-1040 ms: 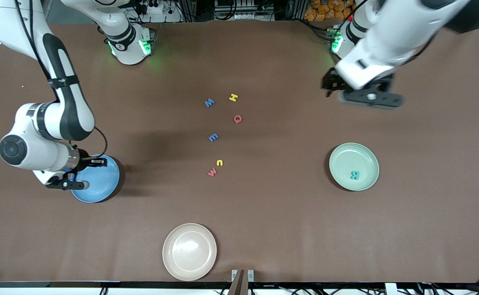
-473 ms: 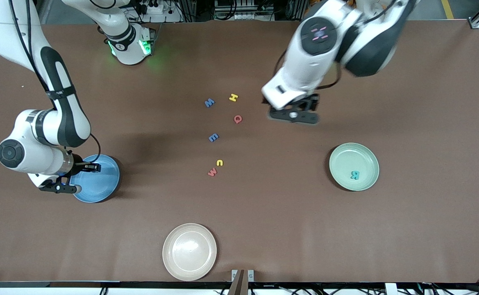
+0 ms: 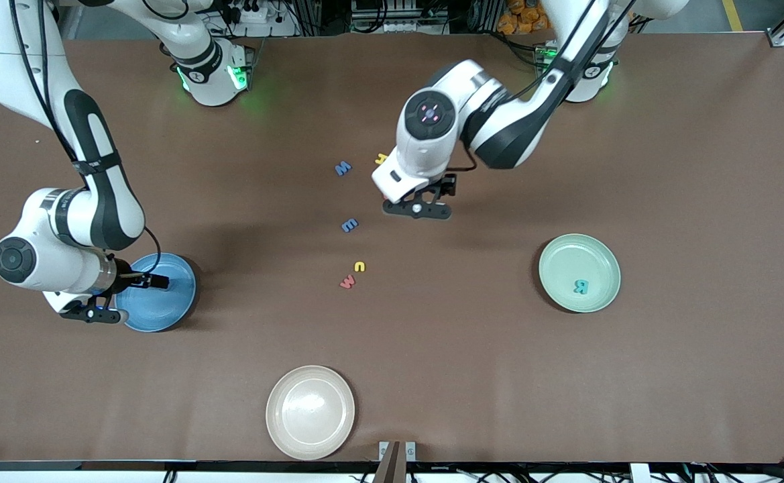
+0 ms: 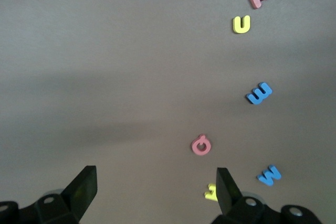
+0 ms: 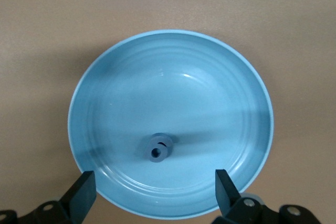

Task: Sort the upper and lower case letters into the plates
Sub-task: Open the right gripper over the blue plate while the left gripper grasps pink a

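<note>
My left gripper (image 3: 417, 209) hangs open over the loose letters in the middle of the table, nothing between its fingers (image 4: 85, 178). Under it lie the pink Q (image 4: 201, 145) and yellow H (image 3: 381, 159), with blue M (image 3: 343, 168), blue E (image 3: 349, 225), yellow u (image 3: 359, 266) and red w (image 3: 347, 282) nearby. A teal R (image 3: 580, 287) lies in the mint green plate (image 3: 566, 251). My right gripper (image 3: 93, 313) is open over the edge of the sky blue plate (image 3: 163, 305), where a small blue-grey letter (image 5: 158, 149) lies.
A beige-cream plate (image 3: 310, 411) sits near the table's front edge, nearest the front camera. The arm bases stand along the edge farthest from that camera. Bare brown tabletop separates the letters from each plate.
The left arm swung from its own end of the table to over the middle letters. The right gripper opened, drifting slightly over the blue plate toward the right arm's end.
</note>
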You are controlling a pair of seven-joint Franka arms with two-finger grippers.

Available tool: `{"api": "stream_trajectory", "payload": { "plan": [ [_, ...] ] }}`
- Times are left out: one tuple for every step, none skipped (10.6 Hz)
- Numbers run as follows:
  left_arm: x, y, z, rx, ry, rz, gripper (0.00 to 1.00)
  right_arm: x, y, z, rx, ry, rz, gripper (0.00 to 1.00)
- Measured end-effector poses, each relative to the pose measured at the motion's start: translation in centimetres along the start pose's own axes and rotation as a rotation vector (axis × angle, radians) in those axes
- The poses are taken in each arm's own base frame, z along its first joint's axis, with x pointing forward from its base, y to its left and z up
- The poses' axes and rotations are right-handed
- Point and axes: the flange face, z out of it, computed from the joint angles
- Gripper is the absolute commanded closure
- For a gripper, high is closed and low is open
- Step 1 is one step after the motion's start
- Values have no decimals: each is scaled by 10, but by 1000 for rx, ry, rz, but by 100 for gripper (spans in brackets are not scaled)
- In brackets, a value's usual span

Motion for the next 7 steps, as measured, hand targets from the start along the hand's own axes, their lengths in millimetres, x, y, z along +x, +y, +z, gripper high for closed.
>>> {"api": "stream_trajectory", "payload": {
  "plan": [
    [1, 8, 19, -6, 1, -8, 0, 1, -1, 4, 1, -5, -1, 0],
    [1, 18, 44, -12, 2, -23, 0, 2, -9, 11, 0, -10, -13, 0],
    [-2, 25, 58, -5, -2, -35, 0, 3, -20, 14, 0, -6, -29, 0],
    [-8, 32, 73, 18, -4, -47, 0, 4, -35, 14, -1, 4, -51, 0],
    [-14, 38, 85, 45, -1, -58, 0, 3, -52, 14, 2, 7, -70, 0],
    [-20, 43, 97, 59, -4, -67, 0, 1, -69, 14, 24, 7, -70, 0],
    [-25, 48, 109, 58, -1, -78, 0, -1, -84, 14, 53, 5, -54, 0]
  ]
}}
